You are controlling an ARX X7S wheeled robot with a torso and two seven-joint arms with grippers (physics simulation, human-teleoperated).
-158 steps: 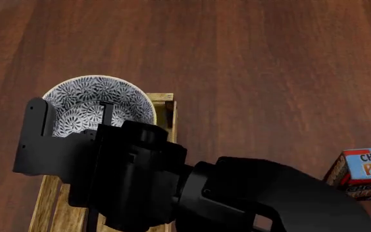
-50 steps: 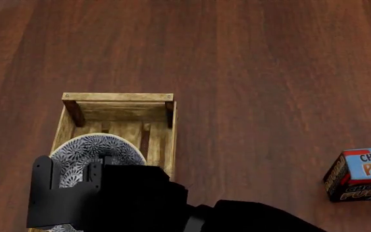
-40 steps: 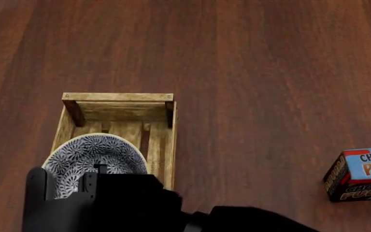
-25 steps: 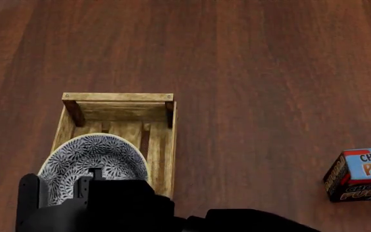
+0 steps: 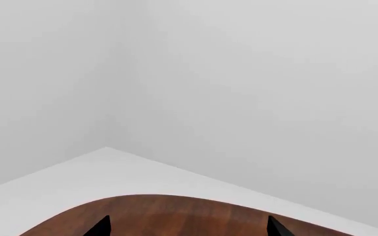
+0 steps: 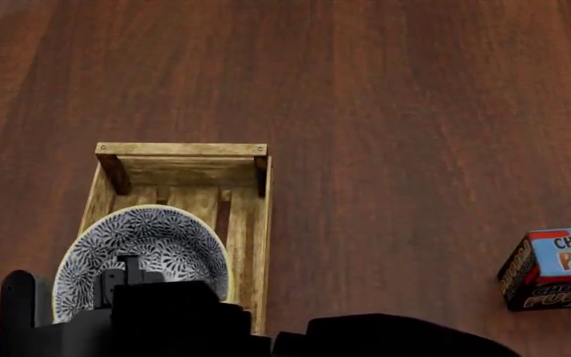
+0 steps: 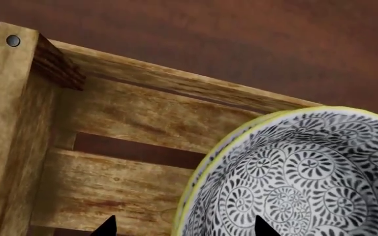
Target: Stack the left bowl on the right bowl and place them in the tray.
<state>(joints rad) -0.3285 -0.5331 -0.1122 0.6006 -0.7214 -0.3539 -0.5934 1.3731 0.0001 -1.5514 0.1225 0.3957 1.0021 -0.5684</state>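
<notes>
A blue-and-white patterned bowl [image 6: 157, 242] sits inside the light-brown wooden tray [image 6: 181, 152], towards its near end. In the right wrist view the bowl [image 7: 294, 182] shows a doubled yellowish rim edge over the tray's slats [image 7: 123, 118]; I cannot tell whether a second bowl is nested under it. My right gripper [image 6: 72, 279] is open at the bowl's near left rim, and its two tips stand wide apart either side of the rim [image 7: 183, 228] without touching it. My left gripper [image 5: 185, 228] is open and empty, over the table's edge, out of the head view.
A chocolate pudding box [image 6: 553, 268] stands at the right edge on the dark wooden table [image 6: 415, 111]. My right arm [image 6: 385, 338] fills the lower part of the head view. The left wrist view shows the table's curved edge [image 5: 175, 199] and white walls.
My right gripper carried the bowl down into the tray, let go of it, and has drawn back towards me and leftward, uncovering more of the bowl. The bowl stays in the tray.
</notes>
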